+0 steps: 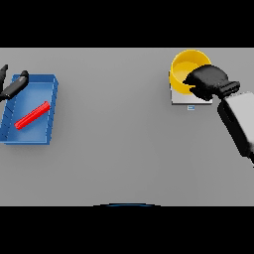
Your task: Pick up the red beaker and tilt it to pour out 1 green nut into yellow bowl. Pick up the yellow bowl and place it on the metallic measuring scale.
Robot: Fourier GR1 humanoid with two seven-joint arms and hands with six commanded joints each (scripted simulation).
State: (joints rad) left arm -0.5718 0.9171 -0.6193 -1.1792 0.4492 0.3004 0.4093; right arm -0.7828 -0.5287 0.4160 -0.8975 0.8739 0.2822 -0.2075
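— What do you make of the finishes by the right hand (208, 82)?
— That hand looks matt black to you, its forearm smooth pale plastic. Under its fingers, the yellow bowl (187, 67) reads glossy plastic; beneath it, the scale (191, 101) looks pale brushed metal. The table (124, 149) is matt grey.

Far right, we see the right hand (208, 82) curled on the yellow bowl (187, 67), which sits on the metallic scale (191, 101). Far left, the left hand (14, 85) hangs over a blue tray (49, 87) holding the red beaker (32, 115).
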